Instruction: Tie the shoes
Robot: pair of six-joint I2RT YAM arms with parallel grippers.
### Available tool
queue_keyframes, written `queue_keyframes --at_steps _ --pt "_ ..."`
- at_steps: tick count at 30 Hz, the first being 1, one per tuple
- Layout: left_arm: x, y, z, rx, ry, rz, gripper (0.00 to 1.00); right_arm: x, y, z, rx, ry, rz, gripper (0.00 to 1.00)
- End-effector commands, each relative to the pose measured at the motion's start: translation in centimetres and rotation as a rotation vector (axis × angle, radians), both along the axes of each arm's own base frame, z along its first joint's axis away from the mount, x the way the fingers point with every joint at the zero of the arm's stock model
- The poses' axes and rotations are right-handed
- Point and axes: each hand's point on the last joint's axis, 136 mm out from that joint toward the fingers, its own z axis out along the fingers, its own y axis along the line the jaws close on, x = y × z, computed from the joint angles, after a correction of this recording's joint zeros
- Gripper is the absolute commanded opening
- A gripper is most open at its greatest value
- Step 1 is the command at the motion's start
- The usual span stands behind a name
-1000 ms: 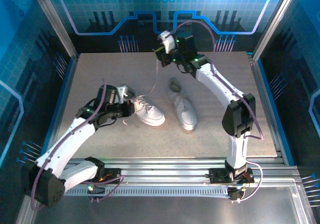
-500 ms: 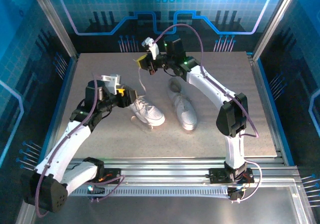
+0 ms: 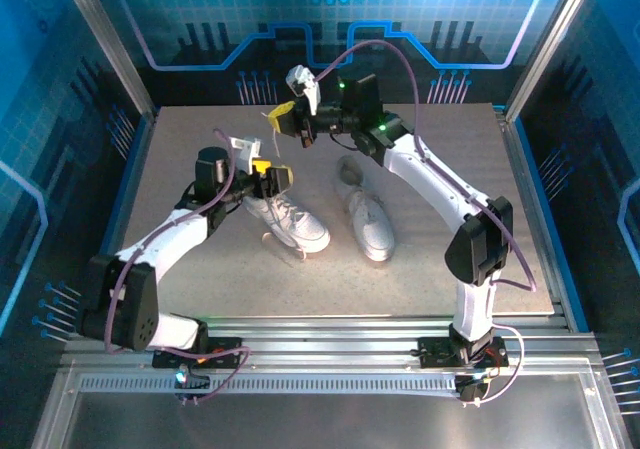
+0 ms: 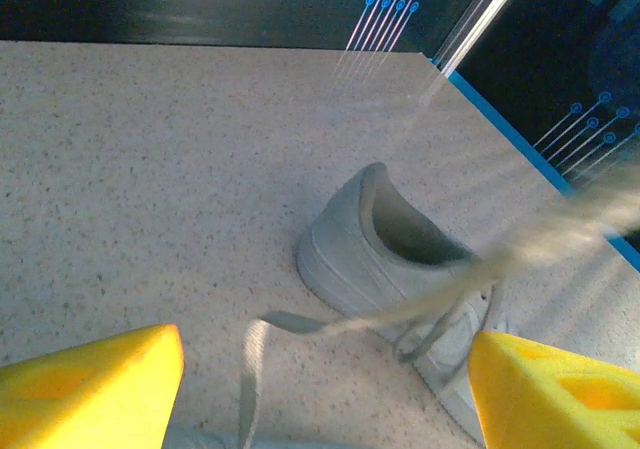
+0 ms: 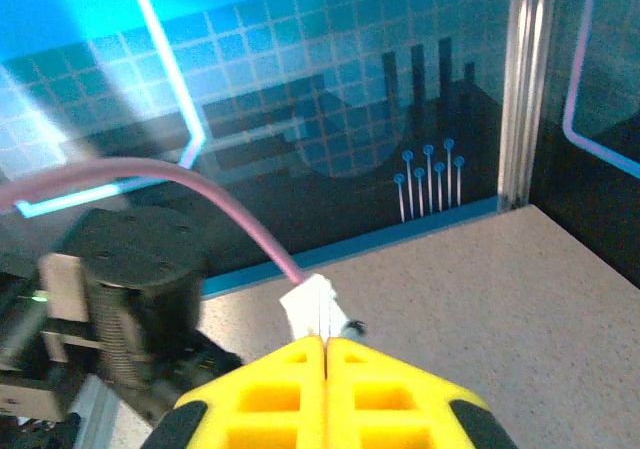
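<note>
Speckled grey-beige tabletop (image 3: 330,284) sat flat inside a blue gridded enclosure wall with circuit-line print (image 3: 200,19). Silver aluminium corner post (image 3: 105,41) stood at back left. Slotted silver metal rail (image 3: 340,381) ran along near edge. Blue edge strip (image 3: 118,214) bordered left side.

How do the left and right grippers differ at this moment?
The left gripper has its yellow pads spread wide; the right gripper has them pressed together. The left gripper is close by the left shoe; the right gripper is farther back, beyond it. Both have yellow pads.

No legible text or markings
</note>
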Motion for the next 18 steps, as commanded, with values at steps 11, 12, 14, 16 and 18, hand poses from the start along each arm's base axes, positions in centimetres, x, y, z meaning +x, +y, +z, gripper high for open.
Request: queue_keyframes --at_steps 11,12,14,16,18 --pt "1.8 0.6 7.2 -0.060 -0.186 -0.060 0.00 -1.6 -0.2 -3.5 -0.071 0.076 0.028 0.25" --pt "1.8 1.0 7.2 -0.057 -0.174 -0.046 0.00 -1.1 -0.6 -4.1 -0.090 0.085 -0.012 0.36" --pt "1.7 2.3 7.2 -0.052 -0.143 0.001 0.00 -0.3 -1.8 -6.3 -0.153 0.123 -0.124 0.49" --pt "1.5 3.4 7.3 -0.045 -0.117 0.041 0.00 -0.2 -3.2 -9.5 -0.235 0.172 -0.223 0.53" --pt "1.5 4.4 7.1 -0.035 -0.086 0.082 0.00 -0.7 -4.8 -13.2 -0.327 0.232 -0.323 0.53"
